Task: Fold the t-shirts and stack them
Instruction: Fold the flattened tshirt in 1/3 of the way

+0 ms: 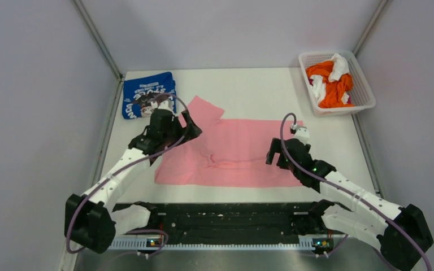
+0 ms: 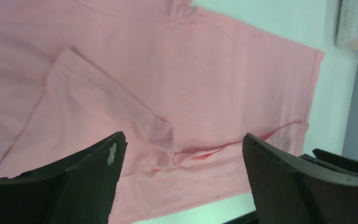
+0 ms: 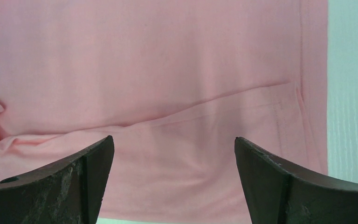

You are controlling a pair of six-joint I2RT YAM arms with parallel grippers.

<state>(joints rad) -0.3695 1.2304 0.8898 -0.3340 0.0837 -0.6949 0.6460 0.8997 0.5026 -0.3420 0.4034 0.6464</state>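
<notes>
Nearest me, my right gripper [image 3: 173, 139] hovers over the near right part of the plain light pink cloth t-shirt [image 1: 243, 148], fingers spread wide with nothing between them. My left gripper [image 2: 182, 138] is just as wide and empty. It sits above the shirt's left side, where a flap that looks like a sleeve lies turned in over the body.

The shirt is spread across the middle of the white tabletop [image 1: 248, 90], its near strip lapped over along a long crease and one sleeve poking out at the far left. I judge I'm midway through folding it. The next move calls for both grippers pinching matching edges cleanly, then carrying the cloth over without dragging the rest.

Beyond, the royal blue t-shirt with white lettering [image 1: 147, 93] sits folded in the far left corner, where I'd stack pink. At the far right, a white plastic lattice basket [image 1: 366, 90] holds orange and white cloth [image 1: 330, 84].
</notes>
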